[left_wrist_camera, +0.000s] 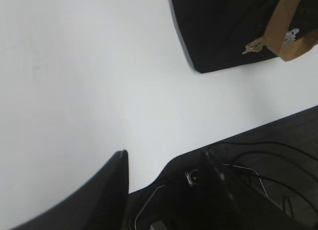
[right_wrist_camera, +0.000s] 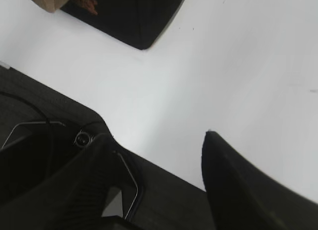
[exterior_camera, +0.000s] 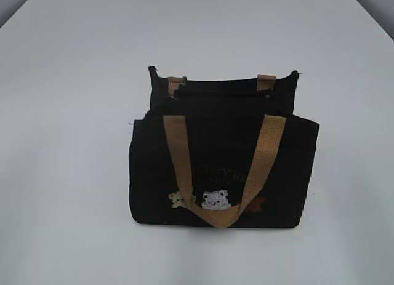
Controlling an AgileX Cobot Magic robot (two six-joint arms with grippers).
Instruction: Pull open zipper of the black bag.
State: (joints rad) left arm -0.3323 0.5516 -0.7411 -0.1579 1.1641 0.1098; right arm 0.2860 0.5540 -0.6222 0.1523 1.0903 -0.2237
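Exterior view: the black bag (exterior_camera: 225,174) stands mid-table, its zip track too dark to make out. Left gripper (left_wrist_camera: 166,163) and right gripper (right_wrist_camera: 156,140) hover spread, empty, well apart from it.

Surface: I see a plain white table (exterior_camera: 68,174).
On it: the black bag (exterior_camera: 154,186), upright near the middle, tan handle drooping forward.

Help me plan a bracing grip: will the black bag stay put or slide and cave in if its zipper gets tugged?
The black bag looks like soft fabric with a sagging top edge, so it would probably buckle. It stands free on the smooth white table, so it may slide or tip. The zipper pull cannot be made out.
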